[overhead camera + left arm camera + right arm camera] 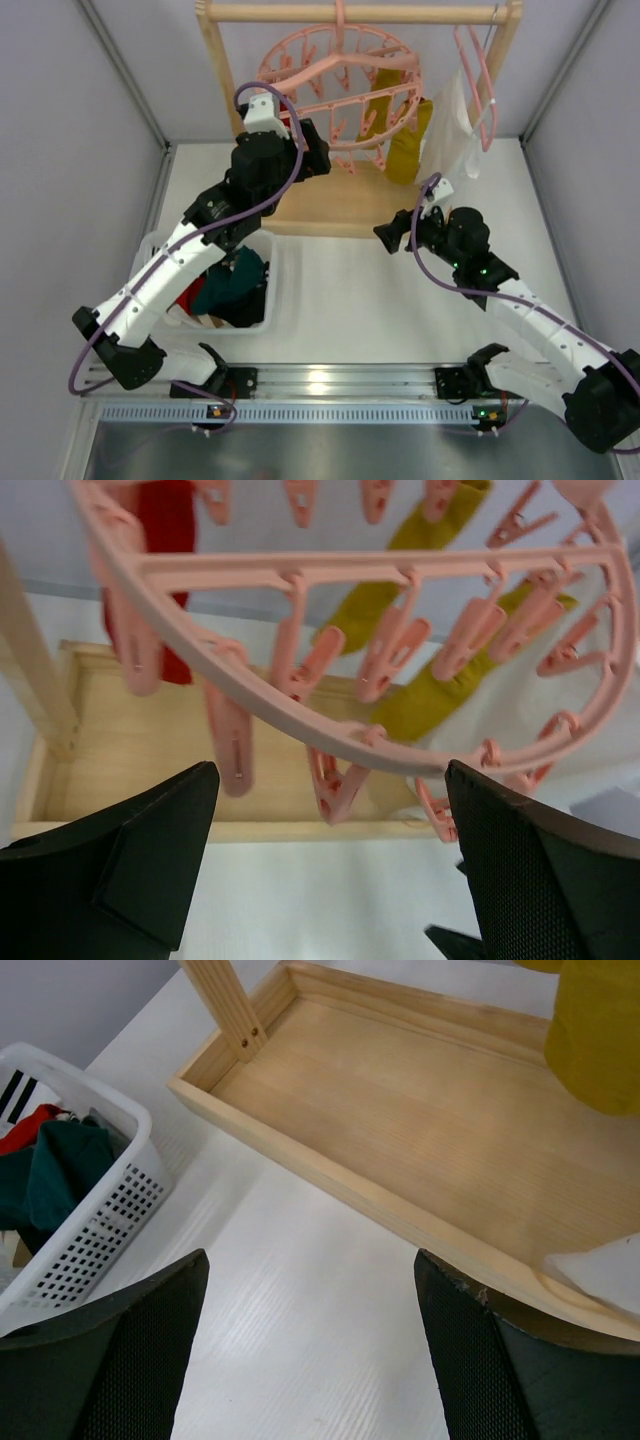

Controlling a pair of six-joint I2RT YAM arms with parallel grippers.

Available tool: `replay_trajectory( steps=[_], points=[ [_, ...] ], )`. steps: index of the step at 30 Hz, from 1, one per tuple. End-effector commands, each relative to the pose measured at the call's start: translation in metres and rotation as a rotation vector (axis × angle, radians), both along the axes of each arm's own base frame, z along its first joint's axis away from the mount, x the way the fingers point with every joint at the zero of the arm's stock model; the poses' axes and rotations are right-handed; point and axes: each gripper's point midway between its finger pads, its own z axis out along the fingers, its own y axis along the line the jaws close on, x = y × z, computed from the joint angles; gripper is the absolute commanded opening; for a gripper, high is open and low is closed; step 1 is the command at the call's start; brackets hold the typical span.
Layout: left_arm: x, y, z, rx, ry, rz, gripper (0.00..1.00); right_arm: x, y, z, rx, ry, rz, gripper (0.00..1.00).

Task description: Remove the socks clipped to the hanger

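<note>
Two yellow socks (425, 700) partly behind hanger (250, 572); red sock (165, 525) cropped.

A white tabletop (340, 300) is shown from above. A shallow wooden tray (330, 205), forming the base of a wooden rack, is set at upper centre. A white perforated plastic basket (271, 285) is placed at lower left, near the tray's corner but apart from it. A metal rail (330, 380) is laid along the bottom edge.
</note>
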Motion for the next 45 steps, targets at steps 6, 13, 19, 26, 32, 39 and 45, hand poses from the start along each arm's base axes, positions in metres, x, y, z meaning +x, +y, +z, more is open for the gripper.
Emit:
replay_trajectory(
  steps=[6, 13, 19, 26, 32, 39, 45],
  points=[
    [0.029, 0.078, 0.042, -0.045, -0.108, 0.285, 0.98, 0.019, 0.003, 0.042, 0.029, -0.102, -0.014, 0.80],
    [0.031, 0.093, 0.047, -0.022, -0.122, 0.324, 0.98, 0.032, 0.008, 0.045, 0.014, -0.099, -0.020, 0.80],
    [0.029, 0.099, 0.047, -0.012, -0.124, 0.343, 0.98, 0.036, 0.013, 0.049, 0.013, -0.103, -0.001, 0.80],
    [0.035, 0.118, 0.054, 0.001, -0.138, 0.412, 0.98, 0.041, 0.010, 0.052, -0.006, -0.115, -0.005, 0.80],
    [0.052, 0.134, 0.050, 0.020, -0.129, 0.450, 0.98, 0.058, -0.005, 0.054, -0.044, -0.118, -0.044, 0.80],
    [0.080, 0.147, 0.043, 0.027, -0.106, 0.468, 0.98, 0.065, -0.025, 0.054, -0.091, -0.123, -0.096, 0.81],
    [0.089, 0.149, 0.040, 0.026, -0.099, 0.466, 0.98, 0.076, -0.025, 0.040, -0.110, -0.108, -0.091, 0.82]
  ],
)
